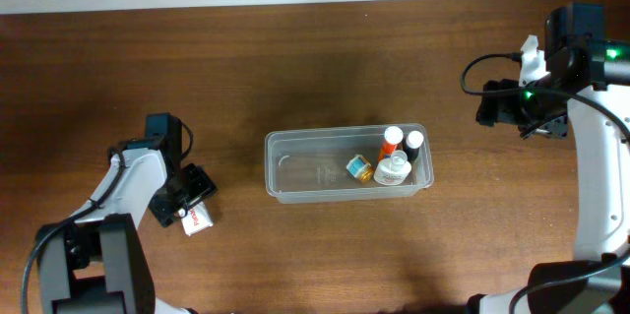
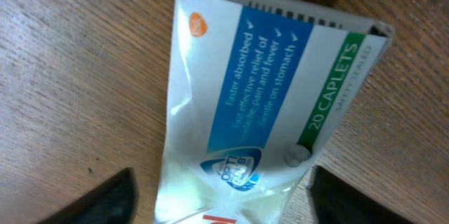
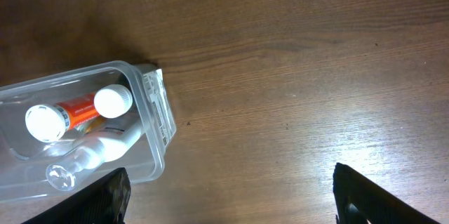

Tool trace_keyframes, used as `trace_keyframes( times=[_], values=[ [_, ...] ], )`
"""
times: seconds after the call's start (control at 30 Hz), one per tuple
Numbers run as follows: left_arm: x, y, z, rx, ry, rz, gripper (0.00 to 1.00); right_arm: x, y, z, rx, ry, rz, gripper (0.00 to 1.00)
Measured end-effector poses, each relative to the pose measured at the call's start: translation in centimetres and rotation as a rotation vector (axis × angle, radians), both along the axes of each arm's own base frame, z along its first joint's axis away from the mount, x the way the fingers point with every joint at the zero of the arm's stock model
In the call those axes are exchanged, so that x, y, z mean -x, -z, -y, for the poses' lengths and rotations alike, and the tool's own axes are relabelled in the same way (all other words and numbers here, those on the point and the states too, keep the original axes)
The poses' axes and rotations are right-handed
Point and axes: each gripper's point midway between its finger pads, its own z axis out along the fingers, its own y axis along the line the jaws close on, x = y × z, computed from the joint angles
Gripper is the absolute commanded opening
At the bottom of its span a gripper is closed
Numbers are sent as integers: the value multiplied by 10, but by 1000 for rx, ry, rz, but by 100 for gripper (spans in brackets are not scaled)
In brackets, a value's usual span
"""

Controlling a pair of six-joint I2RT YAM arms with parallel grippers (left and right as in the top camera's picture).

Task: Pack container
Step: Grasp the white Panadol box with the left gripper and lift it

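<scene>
Left gripper (image 2: 223,175) straddled the caplet pack (image 2: 266,90), fingers released. Right gripper (image 3: 231,169) hung spread wide beside the container (image 3: 158,112).

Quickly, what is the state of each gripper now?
Left gripper: open, straddling the caplet box, not gripping it.
Right gripper: open, holding nothing.

White packet (image 2: 238,97) printed "20 CAPLETS", "Faster absorbed", "pain and fever", "Gentle on stomach"
</scene>
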Motion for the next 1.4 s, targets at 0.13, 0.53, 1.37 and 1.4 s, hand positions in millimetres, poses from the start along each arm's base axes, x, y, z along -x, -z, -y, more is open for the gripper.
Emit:
trace_keyframes(
  times=[0.13,0.53,1.37,1.4],
  values=[
    [1,0,1,3,0,-2,54,0,0,0,0,0,0,84],
    [-31,-53,2,-12,53,170,52,0,0,0,0,0,0,84],
    [-117,-187,81,-189,837,708,99,-1,0,0,1,0,3,84],
    [-118,-182,82,-179,867,698,99,-1,0,0,0,0,3,84]
  ],
)
